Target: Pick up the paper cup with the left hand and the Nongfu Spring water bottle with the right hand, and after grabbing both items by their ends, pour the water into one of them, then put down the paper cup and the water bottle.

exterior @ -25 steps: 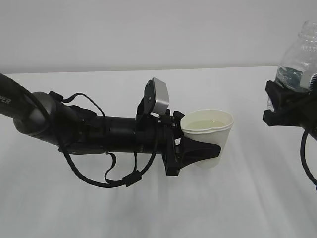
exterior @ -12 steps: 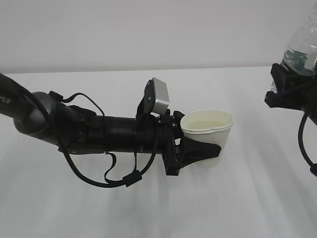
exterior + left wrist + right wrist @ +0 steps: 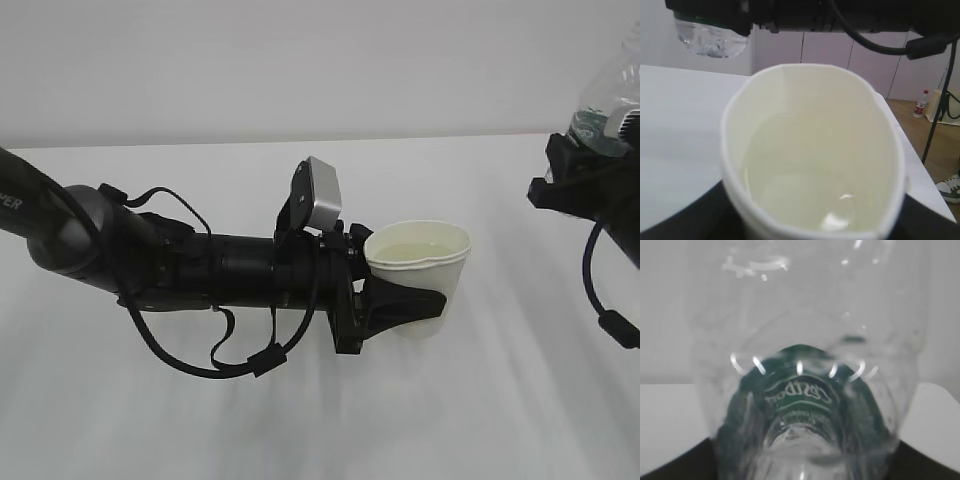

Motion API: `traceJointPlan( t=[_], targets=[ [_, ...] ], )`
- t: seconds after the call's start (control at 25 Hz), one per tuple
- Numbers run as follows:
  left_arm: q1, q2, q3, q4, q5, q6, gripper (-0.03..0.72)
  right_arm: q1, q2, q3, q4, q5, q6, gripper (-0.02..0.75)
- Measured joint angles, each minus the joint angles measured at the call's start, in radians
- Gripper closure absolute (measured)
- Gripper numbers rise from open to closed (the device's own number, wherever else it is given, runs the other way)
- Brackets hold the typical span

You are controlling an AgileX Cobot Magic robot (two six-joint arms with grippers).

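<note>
Level above the table goes the bottle (image 3: 612,100), pinched by the right end effector (image 3: 585,190); left end effector (image 3: 395,305) clamps the soft, water-filled cup (image 3: 420,270) (squeezed oval) above mid-surface (image 3: 480,400).

White table (image 3: 500,400); nothing visibly resting on it.

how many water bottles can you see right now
2: the C'estbon water bottle gripped by the right hand at the far right, and a small red-capped bottle on the floor in the background.
</note>
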Motion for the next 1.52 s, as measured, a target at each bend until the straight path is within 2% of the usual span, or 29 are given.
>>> traceJointPlan(
  t=[1.52],
  targets=[
    [0.000, 0.000, 0.000, -0.004, 0.000, 0.000, 0.263, 0.000, 0.376, -0.276, -0.033, 0.000, 0.078, 0.384]
  ],
)
